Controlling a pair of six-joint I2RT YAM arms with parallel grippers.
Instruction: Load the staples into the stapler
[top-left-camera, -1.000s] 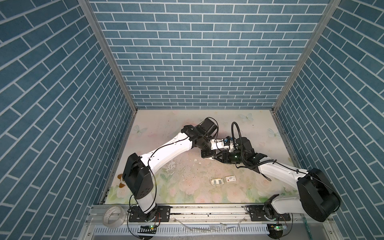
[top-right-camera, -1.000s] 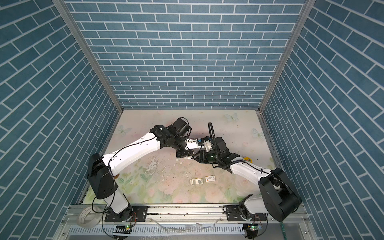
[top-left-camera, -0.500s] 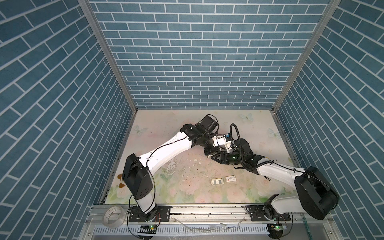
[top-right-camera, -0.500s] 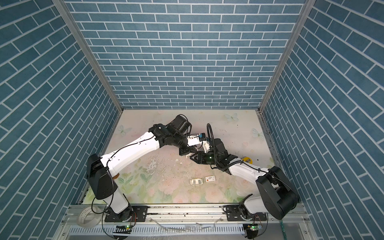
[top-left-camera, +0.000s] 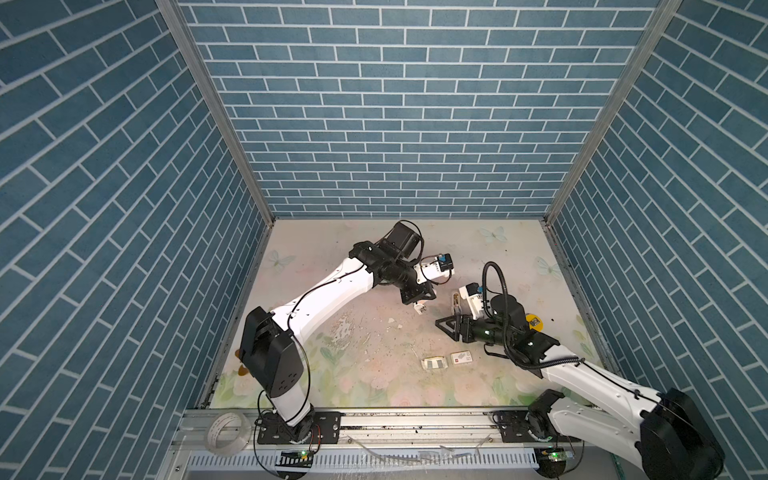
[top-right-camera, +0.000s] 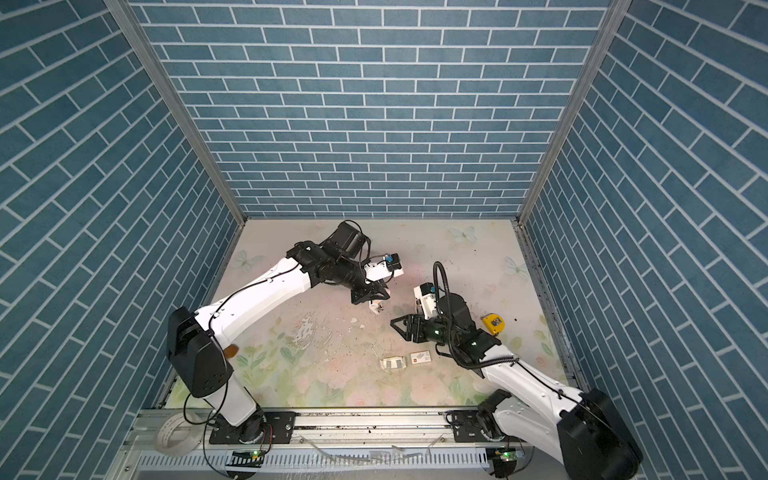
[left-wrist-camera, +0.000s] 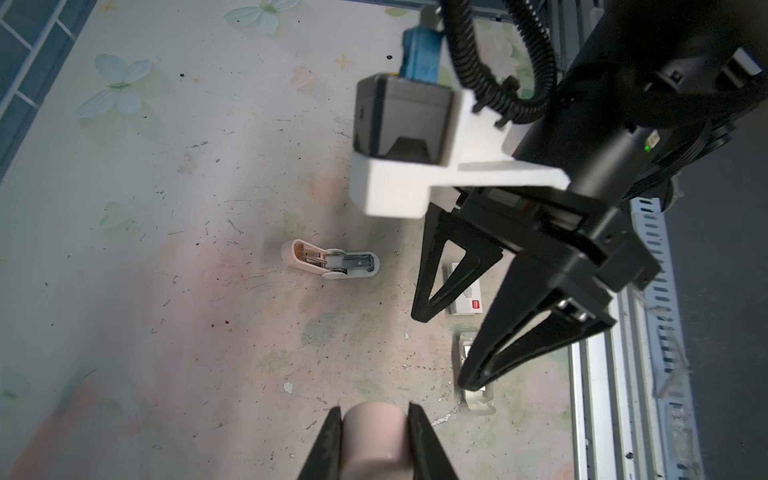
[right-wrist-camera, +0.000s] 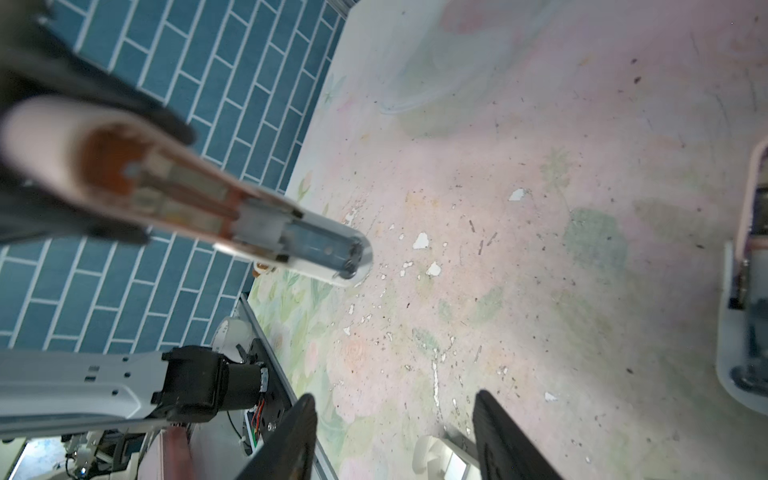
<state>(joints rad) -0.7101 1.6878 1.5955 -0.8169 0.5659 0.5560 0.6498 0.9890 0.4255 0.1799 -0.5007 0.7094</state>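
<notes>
My left gripper (left-wrist-camera: 374, 409) is shut on the pink end of a stapler (right-wrist-camera: 266, 224), held above the table. The stapler hangs open, showing its metal channel and white slide; in both top views it is under the left gripper (top-left-camera: 419, 302) (top-right-camera: 376, 301). A second pink and white stapler (left-wrist-camera: 330, 262) (right-wrist-camera: 744, 291) lies open on the table. The staples sit in a small white tray (top-left-camera: 435, 363) (top-right-camera: 392, 363) near the front. My right gripper (top-left-camera: 449, 331) (top-right-camera: 400, 331) (right-wrist-camera: 395, 399) is open and empty, hovering above that tray (right-wrist-camera: 440, 457).
A white sleeve with a red mark (top-left-camera: 461, 358) (left-wrist-camera: 469, 303) lies beside the tray. A yellow tape measure (top-left-camera: 533, 321) sits at the right behind my right arm. A tape roll (top-left-camera: 226, 430) rests on the front rail. Blue brick walls close three sides.
The two grippers met at mid-table a second ago and have since drawn apart. The right gripper has opened and pulled back toward the front right. The left gripper stays shut.
</notes>
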